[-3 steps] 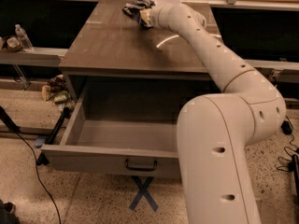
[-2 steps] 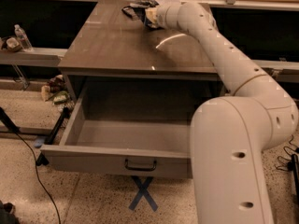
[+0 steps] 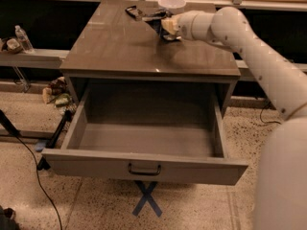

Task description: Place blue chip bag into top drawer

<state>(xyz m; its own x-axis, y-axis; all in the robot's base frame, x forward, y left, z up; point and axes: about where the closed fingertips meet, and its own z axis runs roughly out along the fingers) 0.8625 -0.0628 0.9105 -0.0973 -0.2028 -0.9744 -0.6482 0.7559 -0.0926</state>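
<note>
The top drawer is pulled fully out below the grey-brown table top, and its inside shows nothing in it. A dark bar handle sits at the centre of its front panel. The blue chip bag is at the back part of the table top, dark and crumpled, partly hidden by my gripper. My gripper reaches in from the right and is at the bag's right side, low over the table. I cannot tell whether it touches the bag.
A white bowl stands right behind the gripper at the table's back edge. A water bottle stands on a ledge at left. Clutter and a cable lie on the floor at left. A blue tape cross marks the floor.
My arm's lower part has swung out to the right of the view. The gripper has moved right and toward the front. The drawer has not moved.
</note>
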